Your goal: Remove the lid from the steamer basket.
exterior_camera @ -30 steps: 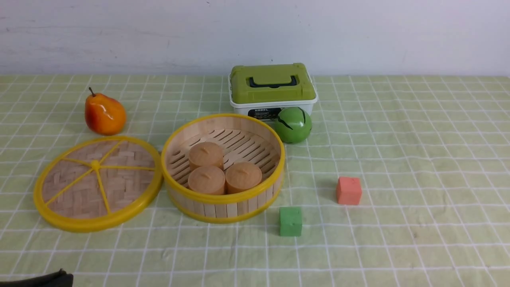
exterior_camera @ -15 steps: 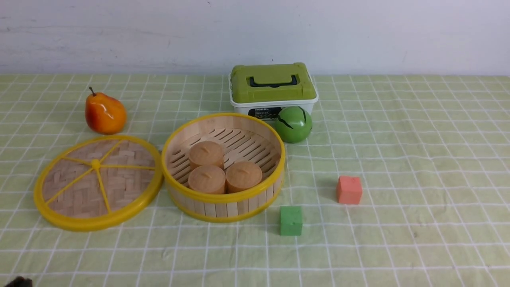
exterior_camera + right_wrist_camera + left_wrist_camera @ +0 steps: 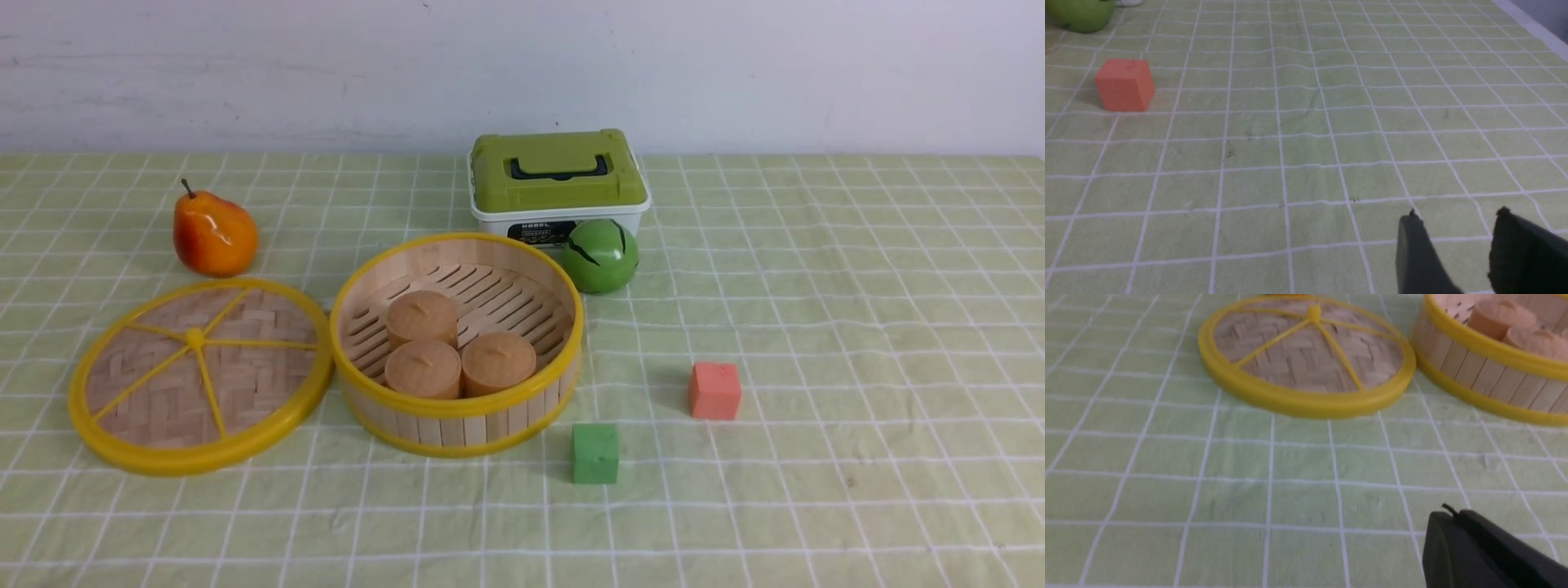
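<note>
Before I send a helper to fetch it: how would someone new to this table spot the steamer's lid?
Find the central round steamer basket holding three buns. The lid lies flat just to its left, in front of the pear. It alone is a woven disc with yellow rim and spokes.

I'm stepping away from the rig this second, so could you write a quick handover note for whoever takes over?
Left tool: only one dark finger shows in its wrist view, so open or shut is unclear; nothing seen in it.
Right tool: open, empty, over the cloth.
Lid: flat on the cloth, close beside the steamer basket, on the robot's left of it.
Done: lid is off; basket open with three buns inside.
Left: nothing, it seems.
</note>
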Tool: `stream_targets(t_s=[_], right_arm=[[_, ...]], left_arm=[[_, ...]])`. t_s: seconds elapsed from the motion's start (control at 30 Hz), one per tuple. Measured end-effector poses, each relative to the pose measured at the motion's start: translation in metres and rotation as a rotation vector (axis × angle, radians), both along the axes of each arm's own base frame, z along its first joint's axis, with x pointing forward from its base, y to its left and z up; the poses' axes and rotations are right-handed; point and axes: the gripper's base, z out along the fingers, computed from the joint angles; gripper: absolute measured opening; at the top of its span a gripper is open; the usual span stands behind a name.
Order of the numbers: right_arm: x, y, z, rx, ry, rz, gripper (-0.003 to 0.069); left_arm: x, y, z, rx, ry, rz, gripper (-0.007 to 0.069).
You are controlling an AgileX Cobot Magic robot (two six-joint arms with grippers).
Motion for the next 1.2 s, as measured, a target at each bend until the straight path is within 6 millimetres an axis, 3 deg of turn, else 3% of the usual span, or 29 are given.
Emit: stream_targets(t_s=[1.2], right_arm=[[0.0000,0.0000,0.0000,0.000,0.000,0.000,0.0241]], left_arm=[[-0.0002,-0.0013,-0.0007,-0.043,0.008,-0.010,-0.0013]])
